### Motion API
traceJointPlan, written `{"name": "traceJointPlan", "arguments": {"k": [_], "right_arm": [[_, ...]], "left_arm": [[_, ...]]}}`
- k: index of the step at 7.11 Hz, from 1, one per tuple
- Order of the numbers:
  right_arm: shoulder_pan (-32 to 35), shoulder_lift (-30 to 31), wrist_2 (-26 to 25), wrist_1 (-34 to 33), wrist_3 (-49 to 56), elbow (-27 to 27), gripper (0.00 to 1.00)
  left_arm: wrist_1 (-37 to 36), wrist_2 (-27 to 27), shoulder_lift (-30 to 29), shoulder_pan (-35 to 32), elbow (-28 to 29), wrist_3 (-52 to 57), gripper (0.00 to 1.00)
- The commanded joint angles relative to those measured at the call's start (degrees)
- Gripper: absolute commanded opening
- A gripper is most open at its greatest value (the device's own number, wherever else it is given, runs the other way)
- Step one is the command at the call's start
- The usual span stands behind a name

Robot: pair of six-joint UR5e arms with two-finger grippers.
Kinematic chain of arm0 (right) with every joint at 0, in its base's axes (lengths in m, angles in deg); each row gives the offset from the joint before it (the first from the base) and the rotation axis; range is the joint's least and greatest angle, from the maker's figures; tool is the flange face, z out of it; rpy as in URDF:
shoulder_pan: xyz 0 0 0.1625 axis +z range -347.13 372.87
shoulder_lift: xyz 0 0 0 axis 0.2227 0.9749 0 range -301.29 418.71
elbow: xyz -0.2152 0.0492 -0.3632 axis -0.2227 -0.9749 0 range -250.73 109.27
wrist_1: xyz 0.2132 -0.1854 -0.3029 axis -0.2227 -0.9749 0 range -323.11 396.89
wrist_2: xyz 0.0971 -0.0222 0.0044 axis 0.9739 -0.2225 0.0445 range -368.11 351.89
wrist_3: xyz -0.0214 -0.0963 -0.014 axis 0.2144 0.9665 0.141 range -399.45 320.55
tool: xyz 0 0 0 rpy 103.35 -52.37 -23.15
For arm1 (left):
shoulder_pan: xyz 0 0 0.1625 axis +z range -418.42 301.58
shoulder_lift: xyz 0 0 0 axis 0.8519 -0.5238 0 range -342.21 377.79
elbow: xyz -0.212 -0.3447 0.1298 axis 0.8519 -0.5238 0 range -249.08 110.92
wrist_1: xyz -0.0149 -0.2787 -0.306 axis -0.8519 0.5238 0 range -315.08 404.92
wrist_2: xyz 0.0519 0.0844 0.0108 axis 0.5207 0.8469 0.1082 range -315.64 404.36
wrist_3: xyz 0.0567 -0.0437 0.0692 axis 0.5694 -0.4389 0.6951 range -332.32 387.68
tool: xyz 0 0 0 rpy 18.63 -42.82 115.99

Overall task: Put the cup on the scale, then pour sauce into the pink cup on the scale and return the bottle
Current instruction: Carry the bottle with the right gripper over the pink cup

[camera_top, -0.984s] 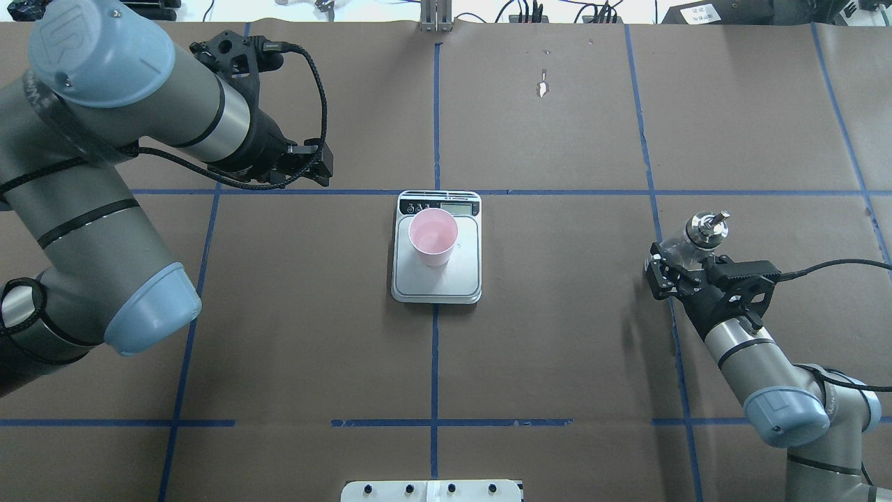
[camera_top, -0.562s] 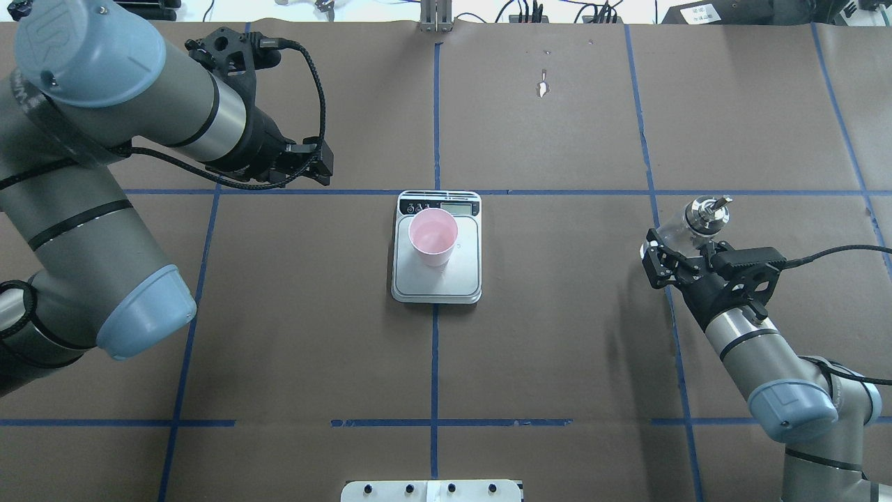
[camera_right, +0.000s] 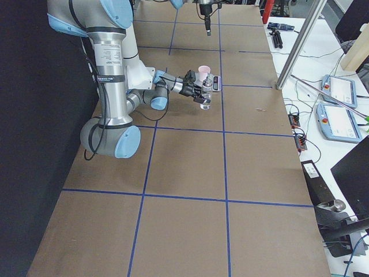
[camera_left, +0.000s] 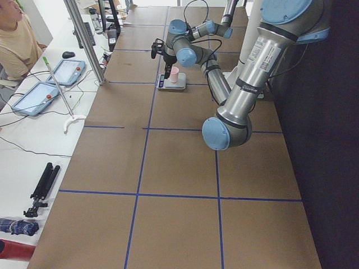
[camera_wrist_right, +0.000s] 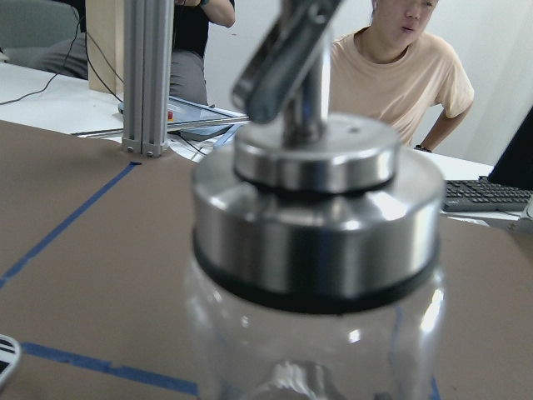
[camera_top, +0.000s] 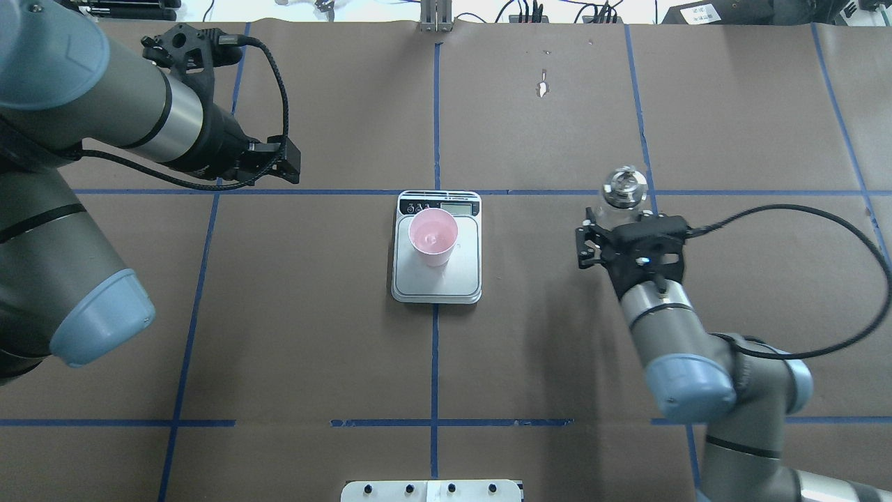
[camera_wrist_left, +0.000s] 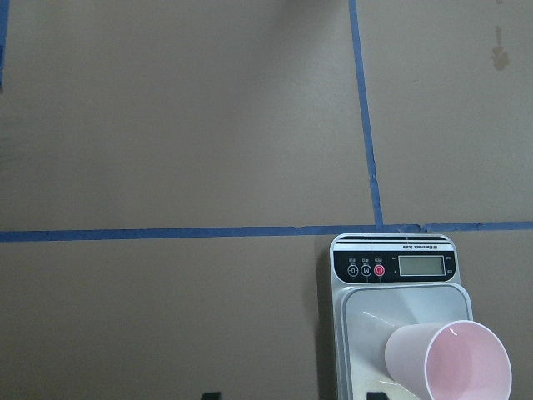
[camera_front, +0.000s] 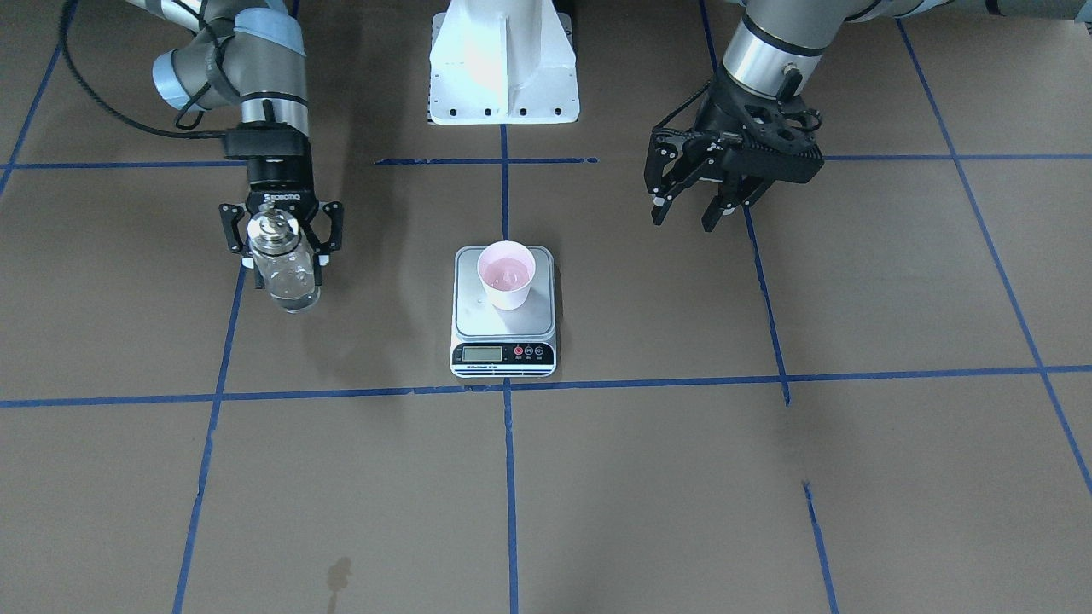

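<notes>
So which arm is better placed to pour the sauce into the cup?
Right. The right gripper is shut on the bottle, beside the scale that bears the cup; the left gripper hangs open and empty.

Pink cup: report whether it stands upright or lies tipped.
Upright. The cup stands on its base on the scale, its open mouth facing up in both the overhead and front-facing views.

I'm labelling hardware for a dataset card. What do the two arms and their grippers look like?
The left arm and right arm are silver-grey tubes with pale blue joint caps and black bands. The left gripper and right gripper are black with linked two-finger frames; the right one bears white lettering. A black cable loops from each wrist.
</notes>
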Motion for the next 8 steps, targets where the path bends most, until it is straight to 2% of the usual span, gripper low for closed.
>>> {"name": "traceJointPlan", "arguments": {"k": [1,2,3,4,6,7,8], "right_arm": [[-0.6,-12.1,-0.2,-24.7,2.2,0.2,0.0],[-1.3,-16.2,-0.3,-36.4,2.3,0.2,0.0],[-2.8,-16.7,-1.9,-44.4,2.9,0.2,0.0],[-3.0,-18.4,-3.3,-48.7,7.8,0.0,0.0],[-4.7,-20.1,-5.6,-61.9,10.4,-0.1,0.0],[-5.0,-23.7,-6.0,-68.9,13.3,-1.0,0.0],[-5.1,-24.6,-6.1,-72.7,14.0,-1.5,0.0]], "left_arm": [[0.0,-0.3,3.2,-2.1,-0.8,4.3,0.66],[0.0,-0.3,4.5,-3.5,-1.2,6.8,0.66],[-0.1,-0.3,4.8,-3.9,-1.2,7.4,0.66],[-0.1,-0.3,4.9,-4.0,-1.2,8.1,0.66],[-0.1,-0.4,4.9,-4.0,-1.2,8.2,0.66],[-0.1,-0.4,4.9,-3.9,-1.2,8.1,0.67],[0.0,-1.1,4.9,-3.9,-1.2,8.1,0.67]]}}
